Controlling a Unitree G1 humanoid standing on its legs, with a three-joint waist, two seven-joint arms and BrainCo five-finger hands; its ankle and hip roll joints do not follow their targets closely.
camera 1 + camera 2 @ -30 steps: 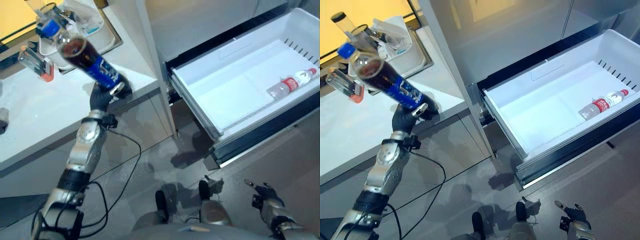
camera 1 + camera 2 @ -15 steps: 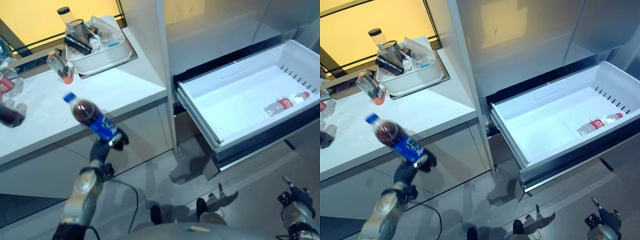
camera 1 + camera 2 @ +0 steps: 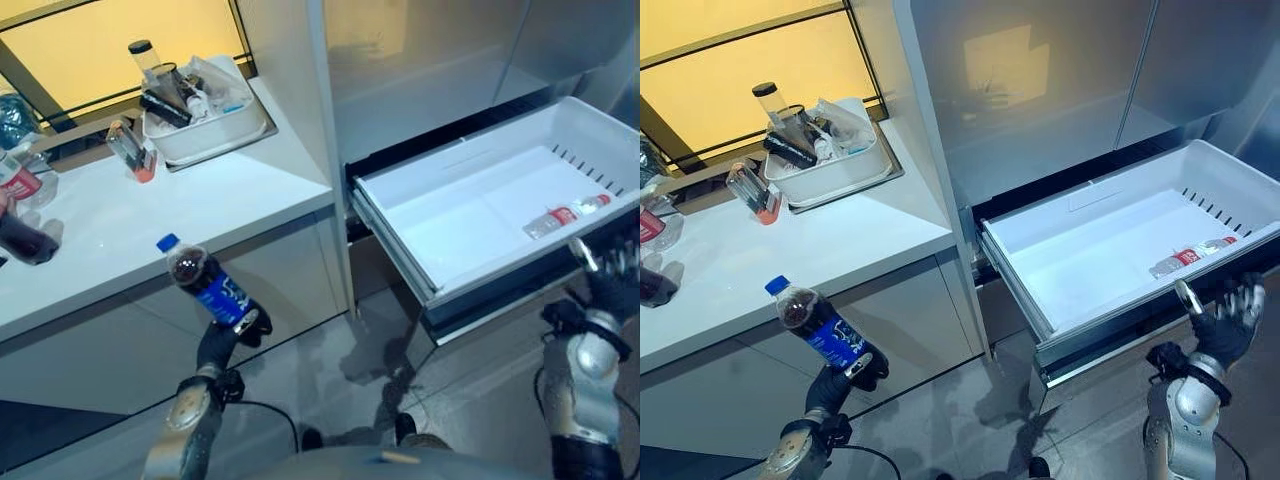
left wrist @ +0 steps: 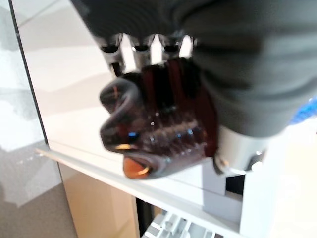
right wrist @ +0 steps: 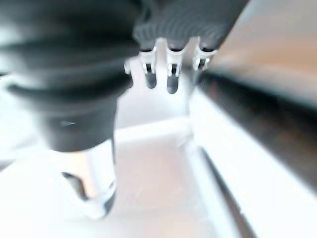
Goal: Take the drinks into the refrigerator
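Carrying the cola bottle toward the open refrigerator drawer.
Left hand gripping its base at 7 o'clock; right hand spread, empty, at 4 o'clock; next needing a swing across to the drawer at 2 o'clock, beside the water bottle.

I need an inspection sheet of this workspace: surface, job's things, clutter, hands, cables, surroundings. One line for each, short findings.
Surface: white counter, partly bare.
Job's things: cola bottle with blue cap, tilted, held above the floor in front of the counter; water bottle lying in the open refrigerator drawer.
Clutter: white tub of small items at the counter's back; more bottles at its left end.
Hands: left hand curled round the cola bottle's base; right hand raised in front of the drawer, fingers relaxed, holding nothing.
Cables: black ones looping beside both arms.
Surroundings: grey refrigerator doors above the drawer; grey floor.
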